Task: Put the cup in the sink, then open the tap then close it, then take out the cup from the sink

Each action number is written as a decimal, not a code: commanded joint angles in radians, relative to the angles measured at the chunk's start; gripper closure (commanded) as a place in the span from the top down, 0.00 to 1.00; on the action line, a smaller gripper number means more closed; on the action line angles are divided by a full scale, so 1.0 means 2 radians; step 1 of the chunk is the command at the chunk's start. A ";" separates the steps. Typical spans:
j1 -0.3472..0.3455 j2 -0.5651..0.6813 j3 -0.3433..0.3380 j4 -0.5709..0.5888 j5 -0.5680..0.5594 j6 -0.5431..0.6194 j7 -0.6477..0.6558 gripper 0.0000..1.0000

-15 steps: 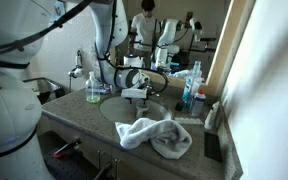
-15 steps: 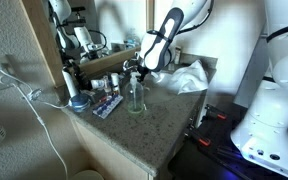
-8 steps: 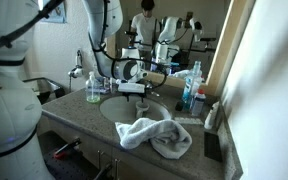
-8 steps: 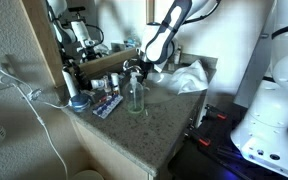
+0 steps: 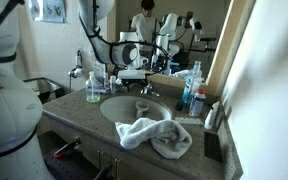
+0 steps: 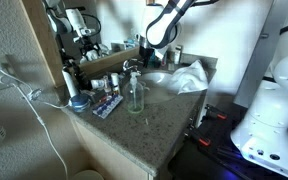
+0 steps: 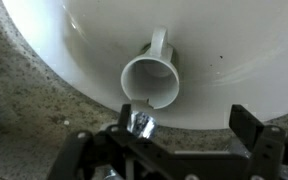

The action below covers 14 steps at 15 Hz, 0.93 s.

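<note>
The gripper (image 7: 169,140) hangs wide open and empty over the sink (image 7: 234,50). Just below it the cup (image 7: 152,80) stands inside the basin, close to the rim on the tap (image 5: 148,91) side, apparently upright rather than tipped. The risk I see is at the small, shiny handle. A jaw could slip off it, or the arm could clip the green bottle (image 5: 93,90) at the counter's (image 5: 74,118) back edge.
</note>
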 commanded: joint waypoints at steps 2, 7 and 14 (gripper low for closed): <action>0.004 -0.008 -0.011 0.029 -0.034 -0.023 0.027 1.00; 0.005 0.015 -0.012 0.069 -0.038 -0.012 0.031 1.00; 0.007 0.064 -0.019 0.134 -0.038 -0.017 0.043 1.00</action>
